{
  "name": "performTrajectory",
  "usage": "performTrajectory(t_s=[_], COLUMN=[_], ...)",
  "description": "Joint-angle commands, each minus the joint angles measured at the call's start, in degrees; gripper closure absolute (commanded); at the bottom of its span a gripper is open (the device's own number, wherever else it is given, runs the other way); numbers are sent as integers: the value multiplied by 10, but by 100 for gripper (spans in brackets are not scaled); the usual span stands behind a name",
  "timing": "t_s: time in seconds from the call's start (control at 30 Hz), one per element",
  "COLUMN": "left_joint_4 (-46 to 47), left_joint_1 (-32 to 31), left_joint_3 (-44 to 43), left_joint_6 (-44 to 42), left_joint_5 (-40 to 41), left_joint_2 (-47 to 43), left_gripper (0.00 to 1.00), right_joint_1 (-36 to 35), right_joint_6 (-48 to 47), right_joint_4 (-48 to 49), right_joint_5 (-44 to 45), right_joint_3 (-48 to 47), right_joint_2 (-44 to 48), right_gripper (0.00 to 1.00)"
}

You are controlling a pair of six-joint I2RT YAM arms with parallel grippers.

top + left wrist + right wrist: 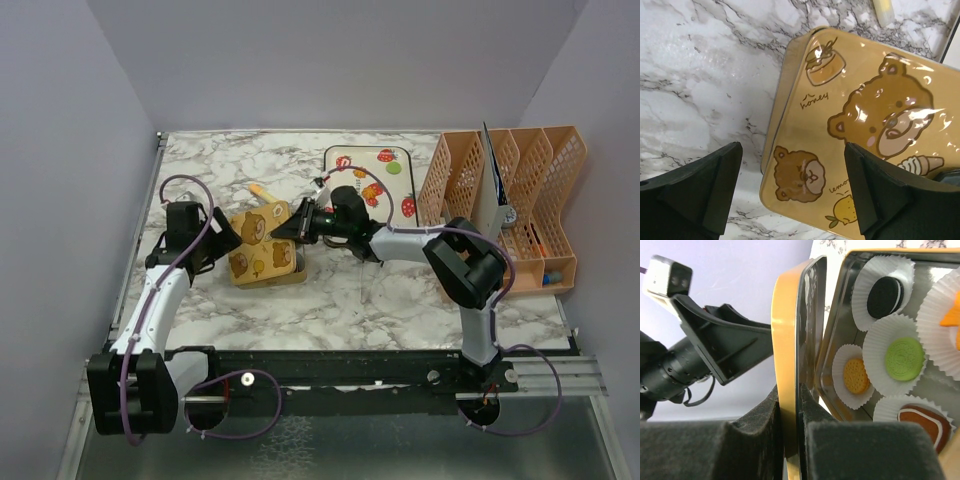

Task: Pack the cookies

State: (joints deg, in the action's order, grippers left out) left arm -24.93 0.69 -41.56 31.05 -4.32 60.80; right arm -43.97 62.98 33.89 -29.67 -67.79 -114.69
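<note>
The cookies lie in white paper cups inside an open gold tin (836, 347): a black one (885, 296), a green one (904, 358), an orange one (856, 375) and a brown one (922, 422). The tin's bear-printed lid (258, 243) leans tilted over the tin and hides the cookies in the top view. My right gripper (792, 420) is shut on the lid's rim (786, 355), one finger on each side. My left gripper (791, 165) hovers open over the lid's (860, 135) printed face, touching nothing.
A white strawberry-print tray (370, 175) lies behind the right gripper (290, 228). An orange file rack (510, 200) stands at the right edge. A small yellow stick (260, 190) lies just behind the tin. The left gripper (222, 240) sits at the lid's left side.
</note>
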Motion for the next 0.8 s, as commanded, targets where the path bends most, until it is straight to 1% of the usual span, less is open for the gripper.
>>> performTrajectory(t_s=[0.0,0.1,0.2,0.23,0.4,0.53,0.6,0.67,0.77], left_joint_4=[13,14,15,16,19,19,19,19,19], left_joint_1=[4,4,4,4,4,4,4,4,4], left_joint_3=[7,5,1,0,1,-1,-1,-2,-4], left_joint_6=[-1,-4,-8,-10,-15,-17,-14,-11,-6], left_joint_5=[-52,-63,-77,-81,-103,-121,-126,-130,-136], left_joint_2=[21,34,47,51,74,89,92,93,93], left_gripper=[11,12,14,15,22,30,34,35,37], right_joint_1=[16,22,28,29,30,33,34,34,34], right_joint_6=[29,39,41,40,15,-8,-23,-43,-74], right_joint_4=[55,60,62,61,34,12,-3,-22,-55], right_joint_5=[5,2,3,4,13,32,35,44,62], right_joint_3=[20,22,25,26,30,39,38,36,32], right_joint_2=[-11,-24,-32,-34,-32,-22,-18,-12,2], right_gripper=[99,94,93,91,77,69,64,58,53])
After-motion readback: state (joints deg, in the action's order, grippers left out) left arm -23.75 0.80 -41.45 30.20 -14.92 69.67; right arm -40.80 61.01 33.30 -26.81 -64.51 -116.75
